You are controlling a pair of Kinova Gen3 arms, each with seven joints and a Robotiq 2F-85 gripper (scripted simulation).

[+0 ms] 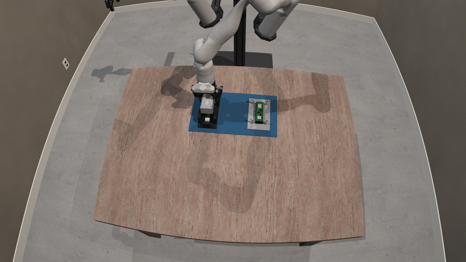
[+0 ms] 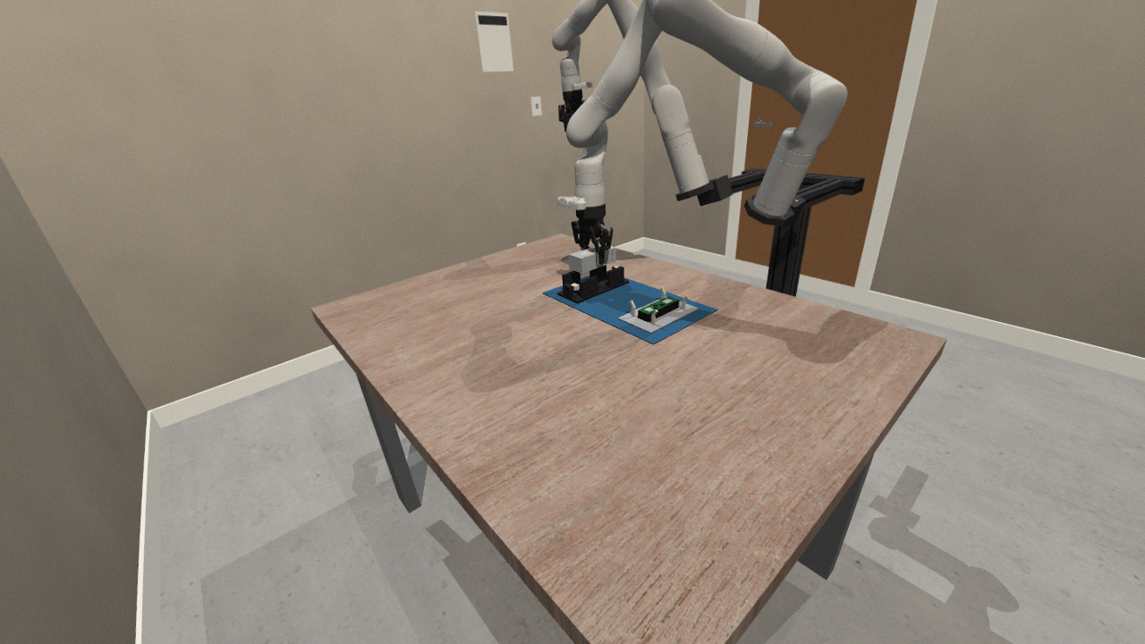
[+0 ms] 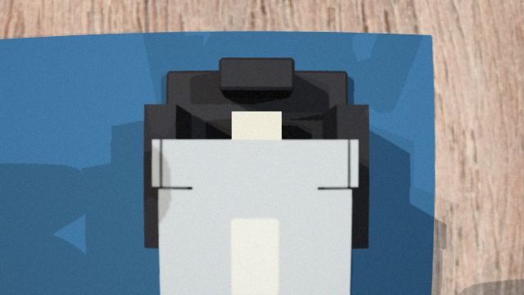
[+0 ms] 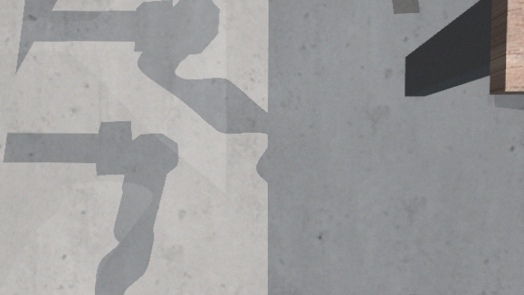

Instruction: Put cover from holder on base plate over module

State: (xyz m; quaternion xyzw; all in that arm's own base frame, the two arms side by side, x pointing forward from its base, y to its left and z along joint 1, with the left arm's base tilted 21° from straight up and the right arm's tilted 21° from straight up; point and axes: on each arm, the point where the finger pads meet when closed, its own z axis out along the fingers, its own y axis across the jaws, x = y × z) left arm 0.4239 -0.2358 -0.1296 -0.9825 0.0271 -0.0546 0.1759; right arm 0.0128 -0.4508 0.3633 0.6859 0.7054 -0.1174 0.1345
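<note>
The light grey cover point(image 1: 206, 107) point(image 2: 580, 262) point(image 3: 196, 229) has a pale strip on top. My left gripper point(image 1: 207, 96) point(image 2: 597, 256) is shut on it and holds it above the black holder point(image 1: 211, 126) point(image 2: 588, 289) point(image 3: 257, 74), with a gap under the cover. The fingers do not show in the left wrist view. The module point(image 1: 259, 112) point(image 2: 658, 308), green on black, sits uncovered on the light grey base plate point(image 1: 259, 127) point(image 2: 632, 319). My right gripper point(image 2: 568, 117) is open and empty, away from the table, partly hidden behind the left arm in the exterior view.
Several upright posts stand around the module near the base plate's corners. Holder and plate lie apart on a blue mat point(image 1: 233, 128) point(image 3: 61, 82) on the wooden table point(image 1: 293, 169) point(image 2: 680, 448). The right wrist view shows floor, shadows and a table corner point(image 4: 516, 49).
</note>
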